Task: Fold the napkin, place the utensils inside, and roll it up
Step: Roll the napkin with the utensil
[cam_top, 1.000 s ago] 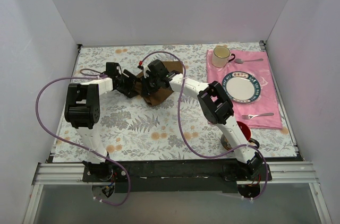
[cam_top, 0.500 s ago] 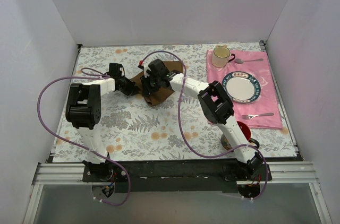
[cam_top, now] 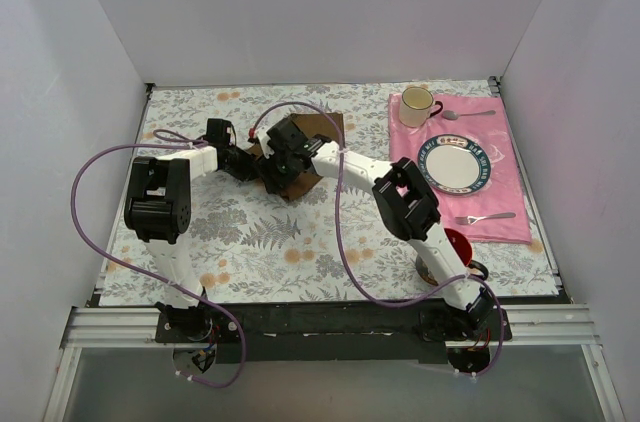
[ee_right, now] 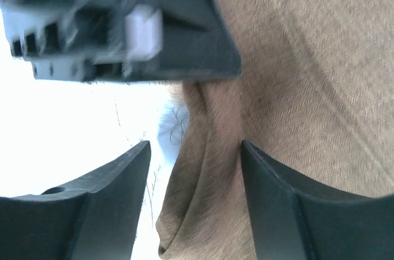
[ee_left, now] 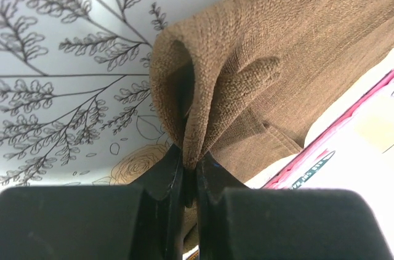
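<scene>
Ok so, nearest the arm bases there's a small red thing (cam_top: pixel 457 240) by the right arm. It's partly hidden and I can't tell what it is. Just past it a silver fork (cam_top: pixel 485 216) lies on the near edge of the pink placemat (cam_top: pixel 510 192), right side of the frame, then the plate (cam_top: pixel 455 164) with its patterned rim.

Mid-frame on the floral table (cam_top: pixel 250 232) is the napkin (cam_top: pixel 320 128): brown, matte, coarse weave, mostly flat. Both claws meet at its left edge.

The left wrist cam shows what the overhead doesn't. The left claw (ee_left: pixel 189 170) is clamped tight on a doubled fold of the cloth, which loops up above the tips. Lower right of that view there's a pink-and-white strip (ee_left: pixel 308 167) with dark print, too blurry to read.

On the right wrist cam, the right claw (ee_right: pixel 194 149) has its fingers apart, straddling a ridge of the napkin without squeezing it.

Farthest back on the placemat are a silver spoon (cam_top: pixel 470 114) and a cream mug (cam_top: pixel 415 105).
</scene>
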`<state>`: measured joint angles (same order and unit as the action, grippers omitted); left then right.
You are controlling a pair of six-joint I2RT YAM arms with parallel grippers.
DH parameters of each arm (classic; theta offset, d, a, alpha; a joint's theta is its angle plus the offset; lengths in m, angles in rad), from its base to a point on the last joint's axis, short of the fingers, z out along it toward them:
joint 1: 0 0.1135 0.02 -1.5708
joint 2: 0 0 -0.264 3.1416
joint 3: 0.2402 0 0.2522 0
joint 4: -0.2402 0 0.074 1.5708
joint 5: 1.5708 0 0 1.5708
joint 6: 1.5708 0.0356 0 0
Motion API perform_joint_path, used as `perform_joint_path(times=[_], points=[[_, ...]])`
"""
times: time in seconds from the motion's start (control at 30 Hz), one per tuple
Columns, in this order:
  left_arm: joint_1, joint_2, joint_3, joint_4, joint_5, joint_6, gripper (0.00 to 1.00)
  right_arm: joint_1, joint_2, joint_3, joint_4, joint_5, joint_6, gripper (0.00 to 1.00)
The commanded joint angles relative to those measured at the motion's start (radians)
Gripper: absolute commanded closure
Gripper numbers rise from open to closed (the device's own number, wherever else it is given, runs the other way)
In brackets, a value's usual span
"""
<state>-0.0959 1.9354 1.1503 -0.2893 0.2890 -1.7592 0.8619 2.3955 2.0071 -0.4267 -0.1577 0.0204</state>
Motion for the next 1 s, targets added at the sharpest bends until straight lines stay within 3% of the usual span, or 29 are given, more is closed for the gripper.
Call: perform_joint_path(times=[0.0, 0.23, 0.4, 0.63, 0.73, 0.83, 0.87, 0.93, 0.97], points=[[-0.005, 0.007, -0.014, -0.185, -0.053, -0.02, 1.0, 0.063, -0.091, -0.086, -0.005, 0.199, -0.111, 0.28], [-0.005, -0.003, 0.011, -0.232, -0.044, 0.003, 1.0, 0.181, -0.076, -0.2, 0.161, 0.611, -0.223, 0.25], [-0.005, -0.007, 0.026, -0.255, -0.039, 0.012, 1.0, 0.209, -0.047, -0.254, 0.284, 0.75, -0.303, 0.28], [-0.005, -0.001, 0.029, -0.264, -0.025, 0.023, 1.0, 0.212, -0.001, -0.321, 0.367, 0.805, -0.373, 0.37], [-0.005, -0.004, 0.028, -0.264, -0.022, 0.035, 1.0, 0.209, 0.008, -0.334, 0.387, 0.782, -0.367, 0.5], [-0.005, -0.006, 0.025, -0.261, -0.039, 0.069, 1.0, 0.2, 0.011, -0.329, 0.349, 0.748, -0.317, 0.74], [-0.005, -0.007, 0.023, -0.257, -0.043, 0.087, 1.0, 0.195, 0.007, -0.33, 0.324, 0.71, -0.3, 0.87], [-0.004, -0.009, 0.008, -0.249, -0.048, 0.104, 1.0, 0.189, -0.022, -0.344, 0.318, 0.635, -0.258, 0.99], [-0.002, -0.01, 0.0, -0.228, -0.042, 0.115, 1.0, 0.186, -0.033, -0.356, 0.315, 0.609, -0.241, 0.99]])
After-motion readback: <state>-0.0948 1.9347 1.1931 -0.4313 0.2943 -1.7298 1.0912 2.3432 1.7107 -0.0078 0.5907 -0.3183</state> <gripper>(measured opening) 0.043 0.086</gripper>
